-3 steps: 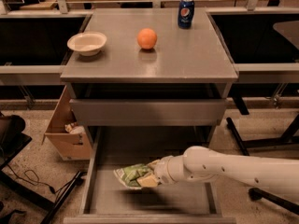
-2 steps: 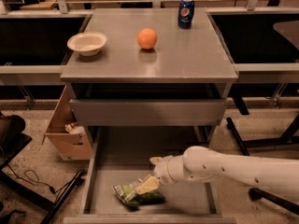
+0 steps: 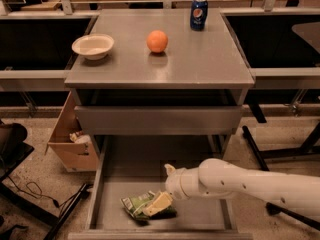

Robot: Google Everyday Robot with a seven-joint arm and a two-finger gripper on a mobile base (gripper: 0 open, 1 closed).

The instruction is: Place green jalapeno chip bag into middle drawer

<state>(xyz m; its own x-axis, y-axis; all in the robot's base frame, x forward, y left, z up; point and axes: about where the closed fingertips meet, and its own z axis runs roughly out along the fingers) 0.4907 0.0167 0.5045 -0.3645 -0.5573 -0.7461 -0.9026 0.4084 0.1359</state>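
Observation:
The green jalapeno chip bag (image 3: 134, 204) lies crumpled on the floor of the open middle drawer (image 3: 202, 215), near its front left. My gripper (image 3: 161, 190) reaches in from the right on a white arm (image 3: 240, 183), just above and right of the bag. Its fingers are spread: one pale finger (image 3: 158, 203) rests over the bag's right part, and the other (image 3: 169, 169) points up and away. The bag is not lifted.
A closed drawer with a tall grey front (image 3: 157, 120) is above. On the tabletop stand a white bowl (image 3: 93, 46), an orange (image 3: 157, 41) and a blue soda can (image 3: 199, 13). A cardboard box (image 3: 70, 141) sits on the floor at the left.
The bag was held above the drawer floor a second ago. It has dropped onto the floor nearer the front lip, and the fingers have spread off it.

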